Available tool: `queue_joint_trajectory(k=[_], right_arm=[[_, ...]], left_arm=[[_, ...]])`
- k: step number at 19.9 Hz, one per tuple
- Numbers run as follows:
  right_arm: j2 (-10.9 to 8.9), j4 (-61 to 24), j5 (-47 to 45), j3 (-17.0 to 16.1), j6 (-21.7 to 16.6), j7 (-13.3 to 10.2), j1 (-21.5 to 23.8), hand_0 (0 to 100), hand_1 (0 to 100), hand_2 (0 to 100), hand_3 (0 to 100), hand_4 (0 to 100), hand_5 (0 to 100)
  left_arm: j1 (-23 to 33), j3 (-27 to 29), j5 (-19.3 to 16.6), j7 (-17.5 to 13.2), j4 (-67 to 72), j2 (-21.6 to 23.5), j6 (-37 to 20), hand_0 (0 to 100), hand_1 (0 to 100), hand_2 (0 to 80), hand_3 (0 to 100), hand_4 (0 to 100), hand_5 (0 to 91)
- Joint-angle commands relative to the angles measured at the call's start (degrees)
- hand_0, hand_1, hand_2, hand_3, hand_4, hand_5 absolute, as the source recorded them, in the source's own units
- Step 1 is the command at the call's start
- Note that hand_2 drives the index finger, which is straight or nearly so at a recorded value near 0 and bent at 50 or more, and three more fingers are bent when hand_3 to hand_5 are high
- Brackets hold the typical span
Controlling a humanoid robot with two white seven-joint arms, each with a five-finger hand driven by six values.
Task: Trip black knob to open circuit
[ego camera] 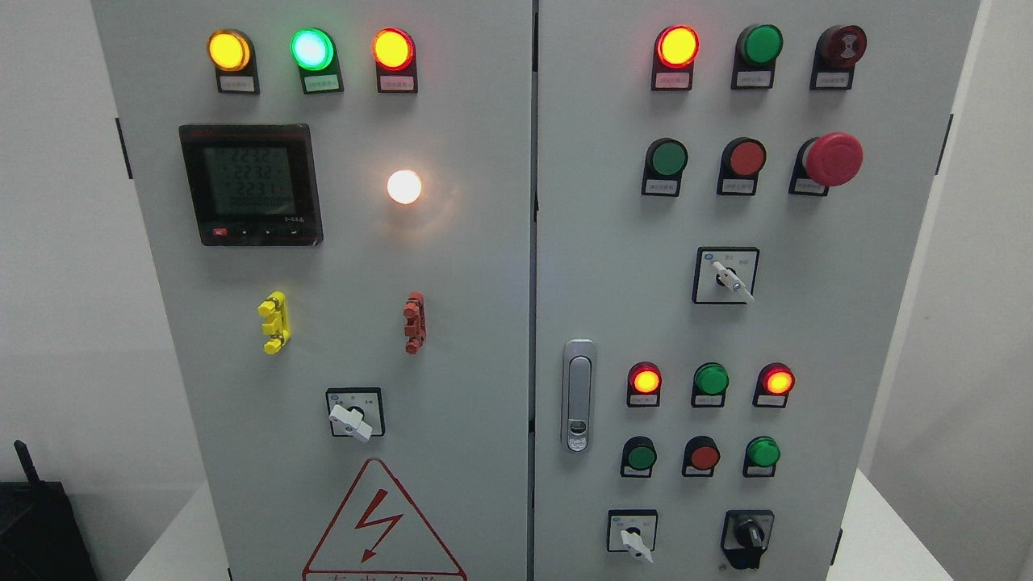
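black rotary knob [747, 537] at lower right of grey metal cabinet door [807, 323], handle upright; beside white-handled selector switch [633, 539] on its left; below green round pushbutton [761, 453]; neither hand visible, state unknowable

The black knob [747, 537] is a rotary selector switch mounted on a black plate at the bottom right of the grey cabinet's right-hand door, in the lowest row of controls. Its short black handle stands nearly upright, tipped slightly to one side, over a rounded black base. It sits just right of a white-handled selector in the same row and below a green pushbutton. No robot hand is in view to place it against.
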Motion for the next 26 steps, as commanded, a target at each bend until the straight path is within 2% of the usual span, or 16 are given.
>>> queue_joint_trajectory(k=[1, 10, 11, 12, 13, 16, 26], right_arm=[[0.03, 0.0, -1.6, 0.5, 0.0, 0.0, -0.1, 0, 9, 0, 0, 0, 0], [-0.14, -1.1, -1.6, 0.7, 0.0, -0.6, 0.0, 0, 9, 0, 0, 0, 0], [-0.06, -2.0, -1.5, 0.8, -0.3, -1.7, 0.0, 0, 9, 0, 0, 0, 0], [-0.05, -3.1, -1.7, 1.2, -0.5, -4.1, 0.4, 0, 9, 0, 0, 0, 0], [-0.05, -4.5, -1.7, 2.1, -0.8, -6.2, 0.7, 0, 9, 0, 0, 0, 0], [-0.40, -12.1, -1.8, 4.6, -1.6, -8.2, 4.1, 0, 9, 0, 0, 0, 0], [-2.95, -33.6, -2.1, 4.7, -1.7, -8.8, 8.5, 0, 6, 0, 0, 0, 0]], left_arm=[[0.0, 0.0, 0.0, 0.0, -1.4, 0.0, 0.0, 12, 39, 0.0, 0, 0, 0.0], [0.0, 0.0, 0.0, 0.0, -1.4, 0.0, 0.0, 12, 39, 0.0, 0, 0, 0.0], [0.0, 0.0, 0.0, 0.0, -1.4, 0.0, 0.0, 12, 39, 0.0, 0, 0, 0.0], [0.0, 0.0, 0.0, 0.0, -1.4, 0.0, 0.0, 12, 39, 0.0, 0, 0, 0.0], [0.0, 0.0, 0.0, 0.0, -1.4, 0.0, 0.0, 12, 39, 0.0, 0, 0, 0.0], [0.0, 0.0, 0.0, 0.0, -1.4, 0.0, 0.0, 12, 39, 0.0, 0, 0, 0.0], [0.0, 0.0, 0.0, 0.0, -1.4, 0.0, 0.0, 12, 39, 0.0, 0, 0, 0.0]])
